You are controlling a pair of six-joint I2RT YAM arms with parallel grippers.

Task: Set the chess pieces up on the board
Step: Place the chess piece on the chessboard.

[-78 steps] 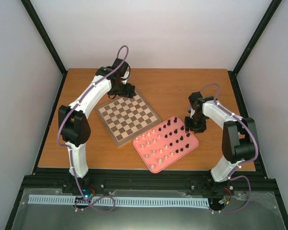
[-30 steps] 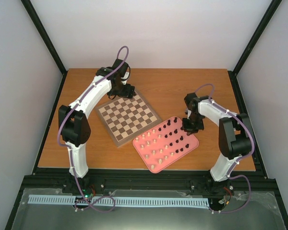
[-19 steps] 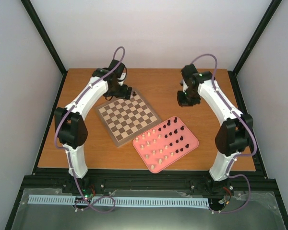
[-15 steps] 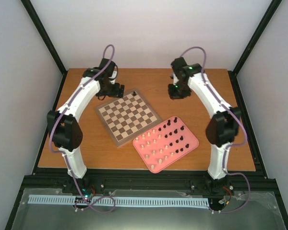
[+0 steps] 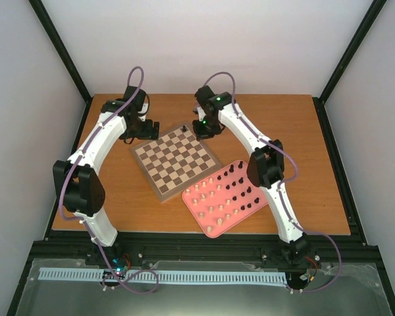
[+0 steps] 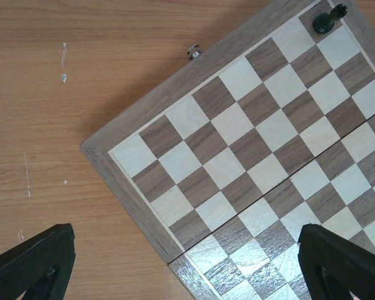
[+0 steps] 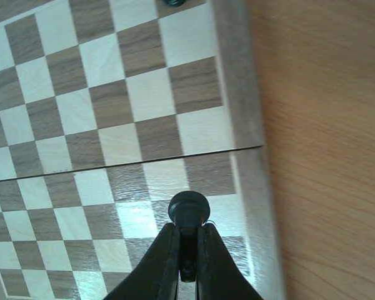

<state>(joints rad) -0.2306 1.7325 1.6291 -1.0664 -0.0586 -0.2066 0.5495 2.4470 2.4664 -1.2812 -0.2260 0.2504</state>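
**My right claw brings a second dark piece to the board**

My right claw point(image 7: 187, 247) is pinched tight on a small dark piece point(image 7: 188, 209), above the edge row of the board point(image 7: 112, 94). My left claw point(image 6: 184, 250) is wide open and holds nothing. To do this well, I think I should go straight down, put the piece in the middle of one square, keep it upright, let go slowly, then lift straight up. A second ago my right claw was at the pink tray point(image 5: 266, 197), where the other pieces point(image 5: 224, 197) wait. My left claw was at the board's far corner. Now it is off to the side over the tabletop point(image 5: 112, 191), and the first dark piece point(image 6: 329, 17) stands there alone.
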